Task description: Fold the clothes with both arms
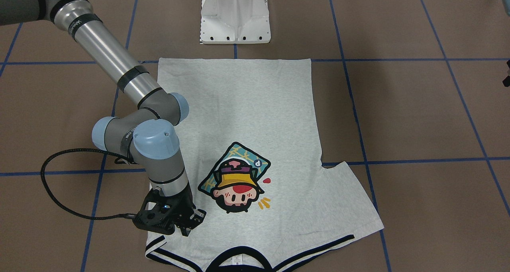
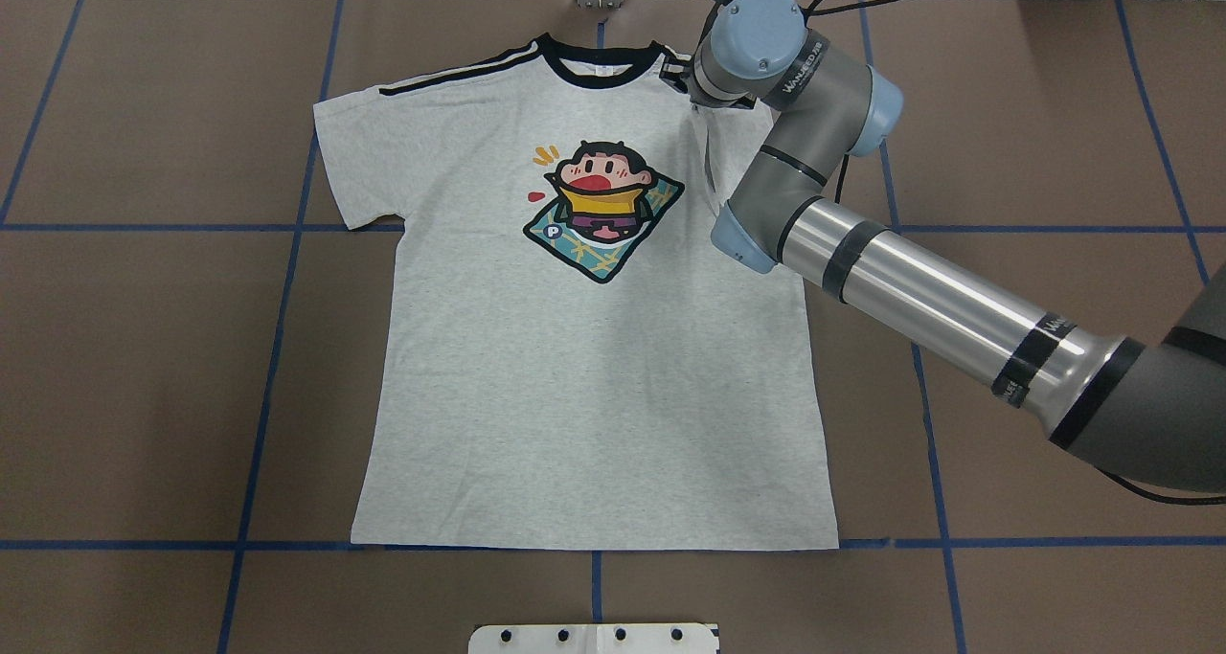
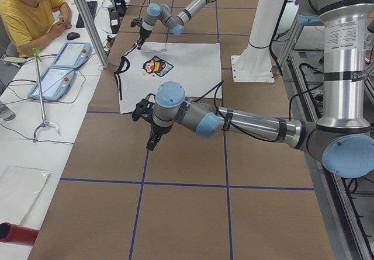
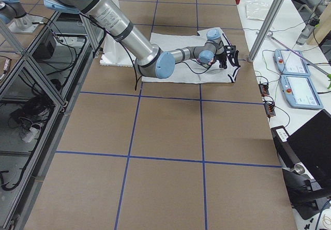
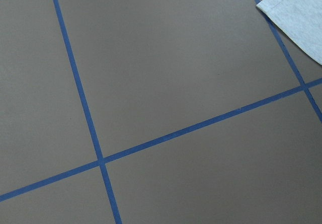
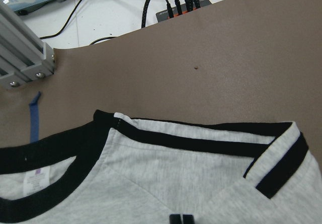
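Right gripper (image 1: pixel 186 228), narrowed, pinches the T-shirt (image 1: pixel 247 104) at its folded-in sleeve.

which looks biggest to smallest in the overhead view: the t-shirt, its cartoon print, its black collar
1. T-shirt, by far the largest
2. cartoon print
3. black collar, a thin band, the smallest

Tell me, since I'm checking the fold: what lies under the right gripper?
The grey T-shirt, at its shoulder beside the black stripes, lies under the right gripper. The shirt covers the table there, and the gripper pinches the cloth.
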`<action>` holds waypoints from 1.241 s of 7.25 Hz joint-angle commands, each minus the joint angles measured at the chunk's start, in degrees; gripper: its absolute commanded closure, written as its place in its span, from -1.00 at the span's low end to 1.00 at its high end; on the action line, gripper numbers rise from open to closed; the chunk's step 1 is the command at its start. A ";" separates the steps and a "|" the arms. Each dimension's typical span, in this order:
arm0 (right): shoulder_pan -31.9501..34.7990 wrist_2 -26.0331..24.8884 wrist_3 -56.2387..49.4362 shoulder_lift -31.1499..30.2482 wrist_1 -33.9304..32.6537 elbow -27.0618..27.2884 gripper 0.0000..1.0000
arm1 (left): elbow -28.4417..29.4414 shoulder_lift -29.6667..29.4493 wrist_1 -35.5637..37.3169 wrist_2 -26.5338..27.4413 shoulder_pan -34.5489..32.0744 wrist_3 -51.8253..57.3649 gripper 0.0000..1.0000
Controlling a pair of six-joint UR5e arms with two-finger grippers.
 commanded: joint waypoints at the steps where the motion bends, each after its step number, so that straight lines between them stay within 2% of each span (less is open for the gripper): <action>1: -0.37 -1.28 0.08 1.00 0.00 -1.93 -0.56 | -0.23 -0.02 0.02 0.06 0.00 0.00 -1.00; 2: -0.28 -1.20 0.08 1.43 0.00 -1.67 -1.00 | -0.23 -0.02 -0.15 0.06 0.00 0.00 -1.00; 3: -0.20 -0.85 0.17 1.09 -0.18 0.25 -1.00 | 0.55 -0.63 -0.15 0.15 0.09 -0.52 -1.00; 4: -0.20 -0.76 -0.18 -0.65 -2.27 4.62 -1.00 | 0.82 -2.90 -0.33 0.24 0.52 -6.18 -0.99; 5: -0.20 -0.15 -0.45 -6.15 -5.68 14.23 -1.00 | 1.26 -5.88 -0.41 0.32 3.75 -8.68 -0.99; 6: 0.07 2.56 -0.54 -10.12 -6.41 20.59 -1.00 | 3.87 -9.48 0.02 0.41 7.70 -10.09 -0.99; 7: 0.15 4.24 -0.54 -14.51 -6.59 26.49 -1.00 | 7.81 -12.65 -0.32 0.06 8.17 -17.07 -1.00; 8: 0.24 5.21 -0.54 -20.48 -6.68 34.29 -1.00 | 14.46 -19.64 -1.37 0.06 10.44 -21.92 -1.00; 9: 0.77 9.22 -0.54 -24.97 -6.68 40.20 -1.00 | 19.84 -24.58 -2.77 0.24 16.38 -28.41 -1.00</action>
